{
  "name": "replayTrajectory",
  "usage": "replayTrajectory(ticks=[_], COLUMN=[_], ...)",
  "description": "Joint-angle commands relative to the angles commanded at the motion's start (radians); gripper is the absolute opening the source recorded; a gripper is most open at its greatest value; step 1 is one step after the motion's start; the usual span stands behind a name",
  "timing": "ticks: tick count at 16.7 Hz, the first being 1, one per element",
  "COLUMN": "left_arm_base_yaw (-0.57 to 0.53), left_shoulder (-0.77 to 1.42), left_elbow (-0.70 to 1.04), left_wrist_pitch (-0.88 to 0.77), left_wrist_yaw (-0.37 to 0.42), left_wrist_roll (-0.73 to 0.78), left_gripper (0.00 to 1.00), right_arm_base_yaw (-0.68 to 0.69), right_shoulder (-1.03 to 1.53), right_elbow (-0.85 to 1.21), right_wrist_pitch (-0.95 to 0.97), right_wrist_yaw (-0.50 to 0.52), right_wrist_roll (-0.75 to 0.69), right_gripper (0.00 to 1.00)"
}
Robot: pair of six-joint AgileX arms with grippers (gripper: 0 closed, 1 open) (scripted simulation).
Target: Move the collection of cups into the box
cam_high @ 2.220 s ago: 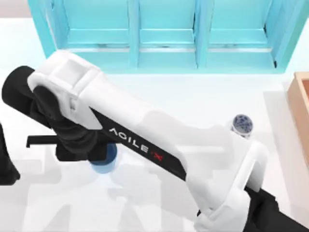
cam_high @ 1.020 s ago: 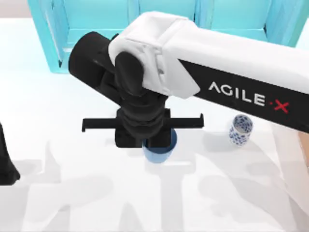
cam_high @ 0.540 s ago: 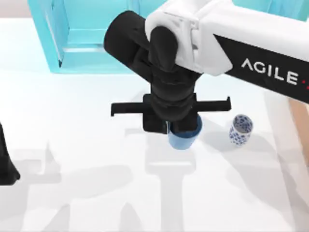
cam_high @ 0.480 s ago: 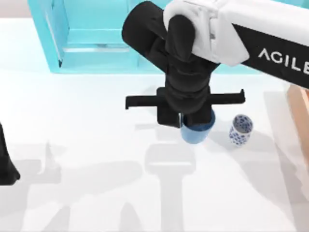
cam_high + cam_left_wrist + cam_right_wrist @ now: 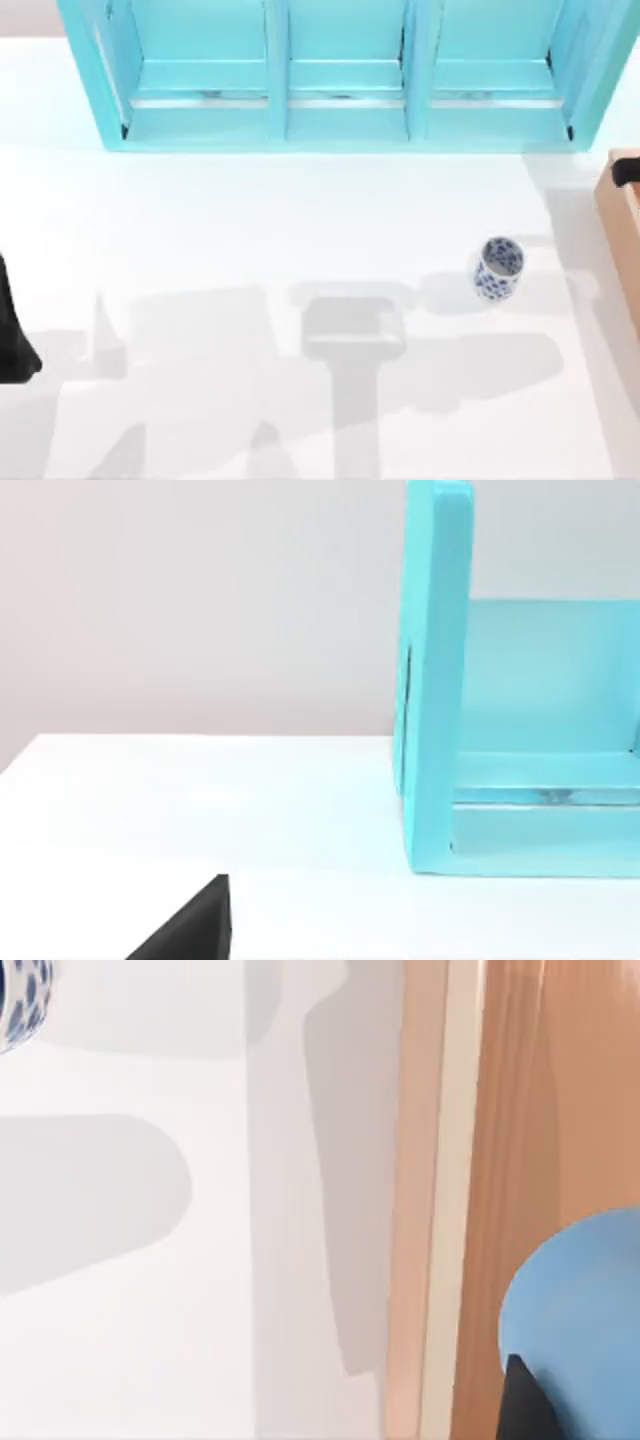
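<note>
The plain blue cup hangs over the inside of the tan box, just past its thick wall. My right gripper is shut on it, with one dark finger against the cup's side. In the top view a black bit of that gripper shows over the box at the table's right edge. The white cup with the blue floral pattern stands upright on the table, left of the box, and its edge shows in the right wrist view. My left arm is parked at the left edge.
A large turquoise shelf unit with compartments runs along the back of the table, and its end wall shows in the left wrist view. The white tabletop lies bare between the shelf and the floral cup.
My right arm has carried the blue cup from the table's left-centre rightwards, out of the top view's middle, to above the box. The floral cup has not moved.
</note>
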Motion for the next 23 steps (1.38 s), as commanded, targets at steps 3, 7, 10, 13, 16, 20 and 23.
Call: replayTrajectory(ticks=[3, 7, 10, 13, 16, 20, 23], left_arm_base_yaw=[0.000, 0.000, 0.000, 0.000, 0.000, 0.000, 0.000], left_shoulder=[0.000, 0.000, 0.000, 0.000, 0.000, 0.000, 0.000], left_elbow=[0.000, 0.000, 0.000, 0.000, 0.000, 0.000, 0.000], left_wrist_pitch=[0.000, 0.000, 0.000, 0.000, 0.000, 0.000, 0.000], left_wrist_yaw=[0.000, 0.000, 0.000, 0.000, 0.000, 0.000, 0.000], left_wrist_roll=[0.000, 0.000, 0.000, 0.000, 0.000, 0.000, 0.000], left_gripper=[1.00, 1.00, 1.00, 1.00, 1.00, 1.00, 1.00], right_arm_base_yaw=[-0.232, -0.398, -0.417, -0.414, -0.421, -0.444, -0.459], right_shoulder=[-0.158, -0.301, -0.319, -0.315, -0.313, -0.301, -0.291], right_elbow=[-0.143, -0.271, -0.289, -0.286, -0.324, -0.437, -0.512], right_wrist_pitch=[-0.017, -0.026, -0.026, -0.024, 0.015, 0.149, 0.229], right_wrist_yaw=[-0.022, -0.045, -0.049, -0.046, -0.047, -0.048, -0.051], right_wrist_roll=[-0.233, -0.400, -0.419, -0.417, -0.425, -0.444, -0.460], right_gripper=[0.00, 0.00, 0.00, 0.00, 0.00, 0.00, 0.00])
